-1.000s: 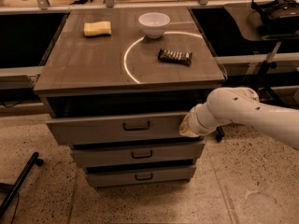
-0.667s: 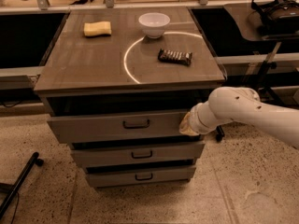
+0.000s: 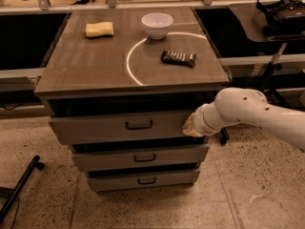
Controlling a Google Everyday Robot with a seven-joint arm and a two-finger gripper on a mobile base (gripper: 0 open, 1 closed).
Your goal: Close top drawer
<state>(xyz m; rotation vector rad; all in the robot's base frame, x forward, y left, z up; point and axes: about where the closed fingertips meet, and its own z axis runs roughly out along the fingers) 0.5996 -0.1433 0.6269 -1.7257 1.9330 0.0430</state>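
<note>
Three drawers [image 3: 124,127] [image 3: 143,157] [image 3: 145,179]; one bowl [image 3: 157,24], sponge [image 3: 99,29], bar [image 3: 178,57].

Cabinet top [image 3: 90,70]: yellow sponge [image 3: 99,29] back left, white bowl [image 3: 157,24] back centre, dark wrapped bar [image 3: 178,57] right. Side table [image 3: 248,18]: black headset [image 3: 284,9].

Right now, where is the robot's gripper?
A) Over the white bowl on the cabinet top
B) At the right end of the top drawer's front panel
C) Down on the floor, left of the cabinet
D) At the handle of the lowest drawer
B: the gripper sits at the right end of the front panel of the top drawer, well to the right of its black handle; the drawer stands partly out.
</note>
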